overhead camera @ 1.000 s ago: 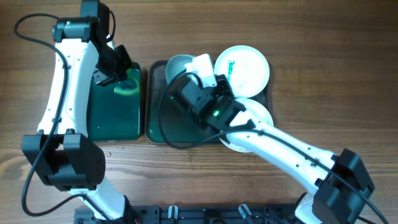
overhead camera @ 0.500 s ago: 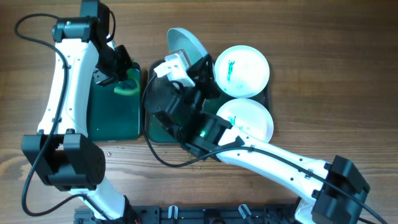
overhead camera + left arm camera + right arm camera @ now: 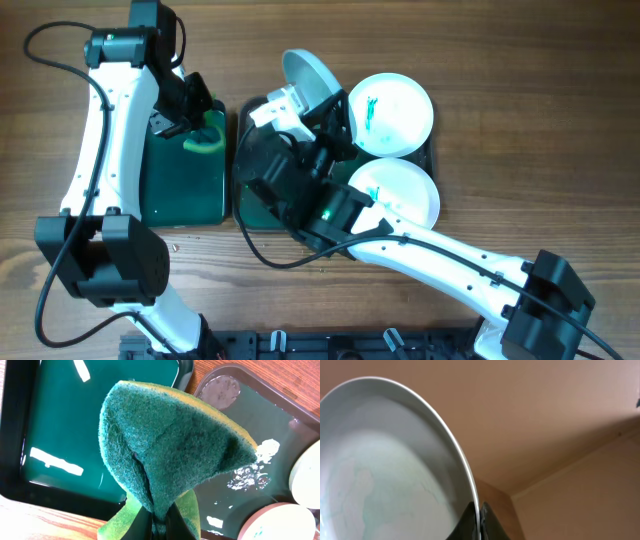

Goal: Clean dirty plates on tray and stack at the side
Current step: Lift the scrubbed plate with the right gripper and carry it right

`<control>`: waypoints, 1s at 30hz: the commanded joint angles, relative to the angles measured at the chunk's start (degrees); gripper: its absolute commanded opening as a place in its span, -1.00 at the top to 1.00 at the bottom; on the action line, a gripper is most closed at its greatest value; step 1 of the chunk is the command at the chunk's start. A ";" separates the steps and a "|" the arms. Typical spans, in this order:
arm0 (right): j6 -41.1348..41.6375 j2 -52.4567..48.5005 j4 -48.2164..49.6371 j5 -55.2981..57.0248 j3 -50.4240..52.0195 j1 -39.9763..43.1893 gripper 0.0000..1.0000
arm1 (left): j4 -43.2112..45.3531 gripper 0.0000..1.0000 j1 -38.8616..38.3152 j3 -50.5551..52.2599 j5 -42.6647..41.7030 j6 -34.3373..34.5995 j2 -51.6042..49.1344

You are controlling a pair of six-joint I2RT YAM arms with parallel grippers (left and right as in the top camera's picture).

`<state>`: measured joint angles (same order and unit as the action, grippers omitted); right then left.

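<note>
My right gripper (image 3: 322, 112) is shut on the rim of a pale plate (image 3: 308, 75) and holds it tilted up on edge above the far end of the large dark green tray (image 3: 250, 205). In the right wrist view the plate (image 3: 385, 470) fills the left, its rim pinched between my fingers (image 3: 468, 522). Two white plates with teal smears lie on the tray's right side, one far (image 3: 395, 112) and one near (image 3: 402, 193). My left gripper (image 3: 200, 125) is shut on a green cloth (image 3: 170, 450) above the smaller tray (image 3: 180, 190).
The smaller black-rimmed green tray (image 3: 60, 420) holds shiny water. The large tray's wet floor (image 3: 250, 430) lies to its right. Bare wooden table surrounds both trays. A cable loops from the right arm over the large tray (image 3: 262, 225).
My right gripper has lifted the pale plate off the tray and tipped it up on edge, moving it a little further back and right. The left arm has not moved.
</note>
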<state>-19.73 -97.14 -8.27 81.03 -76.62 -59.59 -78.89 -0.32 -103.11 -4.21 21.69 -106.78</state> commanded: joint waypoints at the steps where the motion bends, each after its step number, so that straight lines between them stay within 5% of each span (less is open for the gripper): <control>1: 14.45 1.36 -10.38 -8.57 -0.55 -0.04 0.91 | 0.31 0.92 -0.37 -0.72 -0.52 -0.70 1.44; 9: 41.11 1.62 -27.89 -43.41 -0.57 7.39 0.92 | 1.75 0.92 -3.76 -0.72 -0.50 -0.70 1.44; 18: 45.88 6.05 -31.85 -88.70 -0.59 30.67 0.92 | 4.09 0.92 -9.29 -0.72 -0.48 -0.70 1.44; 30: 46.49 7.69 -45.03 -90.05 0.39 63.45 0.92 | 5.57 0.92 -10.78 -0.72 0.00 -0.68 1.44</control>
<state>25.93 -90.91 -52.77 -7.75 -76.84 -2.90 -73.95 -11.09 -103.11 -4.38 21.69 -106.78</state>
